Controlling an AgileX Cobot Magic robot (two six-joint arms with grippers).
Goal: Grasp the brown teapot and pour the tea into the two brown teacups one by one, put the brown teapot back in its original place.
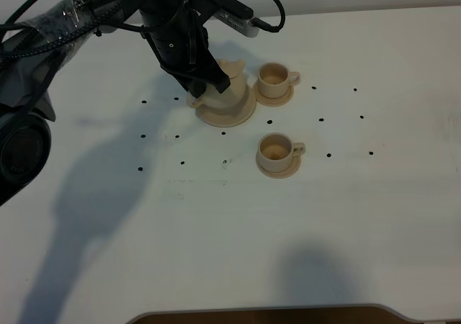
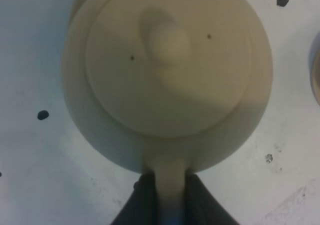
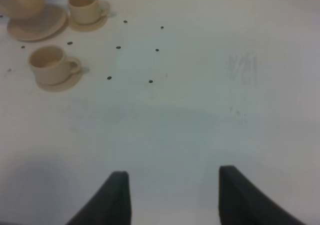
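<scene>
The left jaws clamp the handle of the teapot (image 2: 170,60); it is held just above the wide saucer (image 1: 243,112), upper middle of the high view, two cups (image 1: 274,75) (image 1: 275,150) just right of it. The right jaws hang open over the desk (image 3: 200,110).

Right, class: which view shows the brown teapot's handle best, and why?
The left wrist view: the handle sits close, clamped in the left pincer. In the exterior high view the left arm hides it; only the body of the brown teapot shows. The right wrist view catches just its edge, no handle.
</scene>
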